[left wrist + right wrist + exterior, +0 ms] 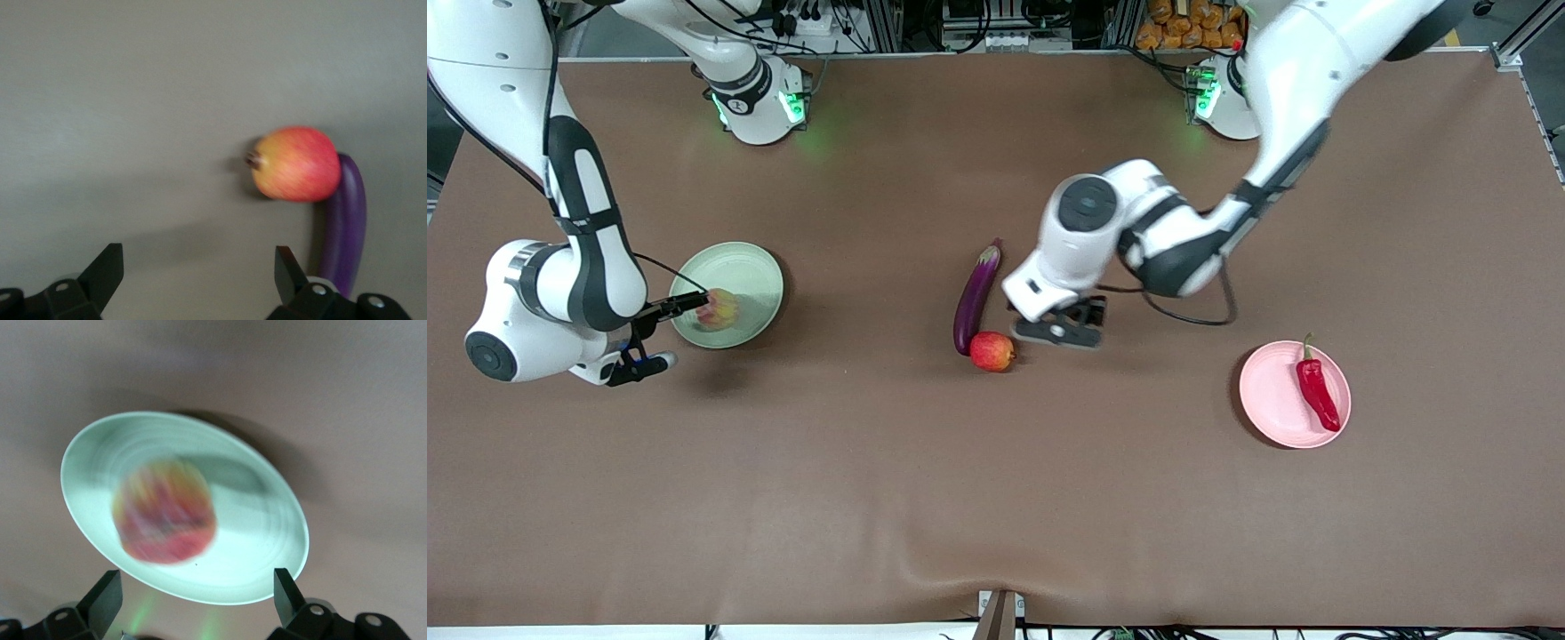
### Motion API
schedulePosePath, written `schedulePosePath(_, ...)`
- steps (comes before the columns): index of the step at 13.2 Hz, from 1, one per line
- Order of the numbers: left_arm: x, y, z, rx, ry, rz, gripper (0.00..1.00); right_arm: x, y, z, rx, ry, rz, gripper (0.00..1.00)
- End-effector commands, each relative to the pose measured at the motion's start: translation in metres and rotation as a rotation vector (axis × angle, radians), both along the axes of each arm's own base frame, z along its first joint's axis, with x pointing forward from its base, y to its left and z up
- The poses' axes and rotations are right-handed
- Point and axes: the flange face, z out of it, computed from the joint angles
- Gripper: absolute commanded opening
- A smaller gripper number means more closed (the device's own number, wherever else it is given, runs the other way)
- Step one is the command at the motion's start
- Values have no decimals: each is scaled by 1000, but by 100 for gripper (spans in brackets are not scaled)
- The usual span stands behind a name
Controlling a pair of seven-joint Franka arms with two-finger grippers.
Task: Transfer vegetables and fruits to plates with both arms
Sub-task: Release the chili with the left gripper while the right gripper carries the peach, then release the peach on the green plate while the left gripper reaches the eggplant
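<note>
The pale green plate (756, 271) lies toward the right arm's end of the table, with the peach-like fruit (719, 308) on it. My right gripper (663, 333) is open and empty just off that plate's rim. In the right wrist view the fruit (165, 513) rests on the plate (260, 520) ahead of the gripper (198, 590). The pomegranate (992, 351) touches the eggplant's (976, 298) nearer end at mid-table. My left gripper (1054, 331) is open and empty beside the pomegranate. In the left wrist view the pomegranate (297, 165) and eggplant (347, 227) lie ahead of the gripper (200, 267). The chili (1316, 391) lies on the pink plate (1272, 400).
The table is covered by a brown cloth (996, 498). The arms' bases stand along the table's edge farthest from the front camera. The left arm's forearm hangs over the table between the eggplant and the pink plate.
</note>
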Motion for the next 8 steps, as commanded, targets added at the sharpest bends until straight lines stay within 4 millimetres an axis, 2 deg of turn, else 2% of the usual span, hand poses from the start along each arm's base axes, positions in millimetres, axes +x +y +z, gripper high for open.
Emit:
schedulePosePath(1,-34,-54,-19,55,-47,-80,100,4,3,16,4,-12,22,100)
schedulePosePath(3,-53,-71,-31,84,-58,-105,100,24,9,51,10,-24,40,100)
schedulePosePath(5,-61,-83,-44,45,-65,-136,100,40,22,80,11,-50,68,100)
schedulePosePath(8,-83,-105,-68,4,-60,-189,100,55,38,102,7,-102,97,100)
